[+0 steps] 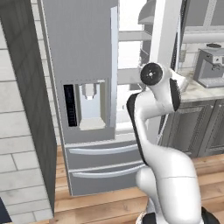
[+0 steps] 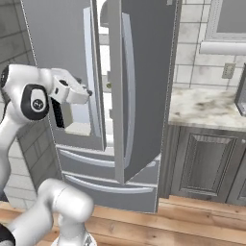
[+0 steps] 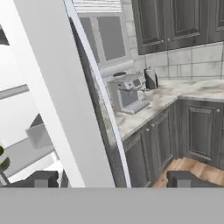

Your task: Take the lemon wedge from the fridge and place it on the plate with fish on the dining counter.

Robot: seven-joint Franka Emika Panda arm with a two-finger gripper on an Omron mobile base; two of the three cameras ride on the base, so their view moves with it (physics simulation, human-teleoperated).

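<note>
— Where is the arm sitting right now?

— It is standing in front of the tall grey steel French-door fridge (image 1: 83,87), with the hand raised level with the gap between the two doors. The right door (image 2: 139,81) is standing partly ajar, its long pale handle (image 3: 103,100) running down the edge, and the white interior is showing through the gap.

— And the fingers (image 3: 39,178)?

— They are spread wide, one dark tip on either side of the door's edge in the hand view, and nothing is sitting between them. I cannot tell whether either tip is touching the door.

— Can you see the lemon wedge?

— There is a tiny yellow-green speck (image 2: 108,85) sitting on a shelf inside the fridge, seen through the gap from the right side. It is too small for me to be sure it is the wedge. In the hand view something small and green (image 3: 2,156) is peeking in at the far left edge, low on a white shelf.

— What else is around?

— To the right of the fridge a pale veined marble worktop (image 2: 206,108) is running over dark panelled cabinets (image 2: 204,163), with a grey coffee machine (image 3: 127,92) standing on it. The left door is carrying the dispenser (image 1: 87,103), and two drawers (image 1: 103,164) are sitting below, over a wooden floor (image 2: 192,226).
</note>
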